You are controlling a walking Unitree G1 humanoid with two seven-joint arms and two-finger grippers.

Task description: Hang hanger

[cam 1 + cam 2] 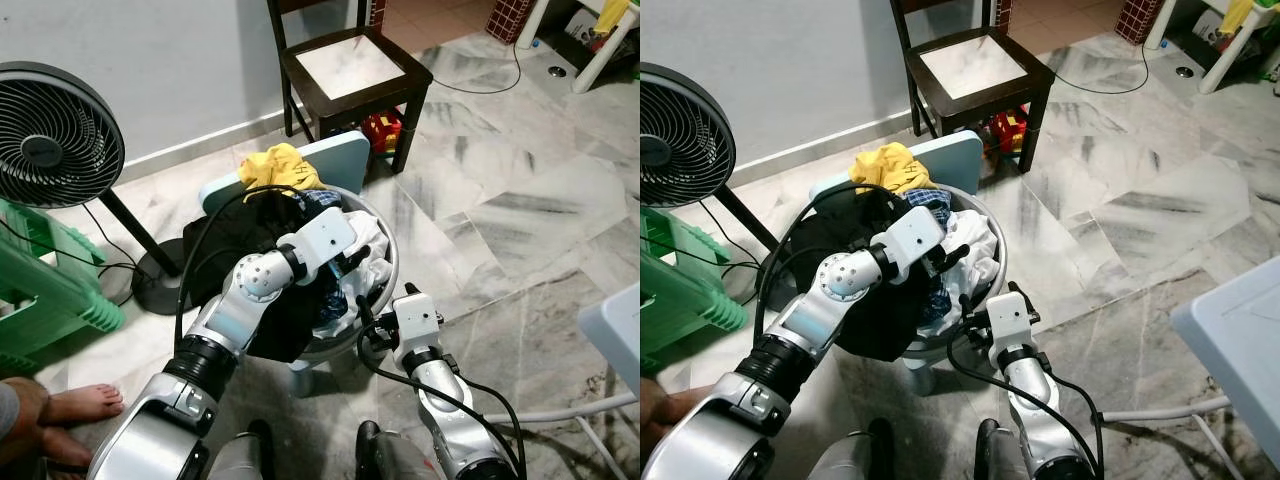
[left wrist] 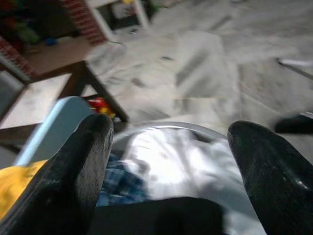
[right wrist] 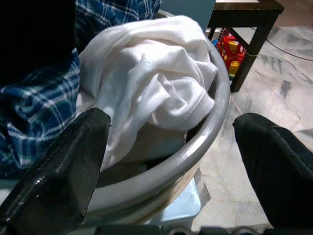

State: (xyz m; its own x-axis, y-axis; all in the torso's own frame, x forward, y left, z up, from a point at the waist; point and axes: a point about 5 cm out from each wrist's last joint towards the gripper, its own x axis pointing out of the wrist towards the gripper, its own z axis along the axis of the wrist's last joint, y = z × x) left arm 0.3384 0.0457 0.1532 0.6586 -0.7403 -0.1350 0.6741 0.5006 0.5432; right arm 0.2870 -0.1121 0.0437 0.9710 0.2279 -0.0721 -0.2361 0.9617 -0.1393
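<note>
Left eye view looks down on a round grey basin [image 1: 392, 262] heaped with laundry, standing on a pale blue stool [image 1: 340, 155] on the marble floor [image 1: 520, 200]. A white garment [image 3: 156, 68] is bunched against the basin's near-right wall. A blue plaid shirt [image 3: 39, 98] lies just beside it, and a black garment [image 1: 225, 250] spills over the left rim. A yellow garment [image 1: 280, 168] sits at the far side, partly on the stool. Whether any shape in this pile is the hanger cannot be told: the cloth covers whatever lies below.

The left pincer [image 1: 356, 264] hangs over the middle of the basin, above the plaid and white cloth. Its two black fingers [image 2: 78, 166] are spread wide and grip nothing. The left wrist view is blurred, showing the grey rim and the white cloth between the fingers. The right pincer [image 1: 372, 325] is low at the near-right rim, just outside the basin, pointing at the white garment. It is released too, with the fingers [image 3: 63, 171] well apart and the rim running between them.

Beyond the basin stands a dark wooden chair [image 1: 350, 65] with a pale seat, and a red toy [image 1: 382, 130] lies beneath it. A black floor fan [image 1: 55, 120] stands at the left, by a green plastic stool [image 1: 40, 290]. A person's bare foot [image 1: 80, 403] rests on the floor at the lower left.
</note>
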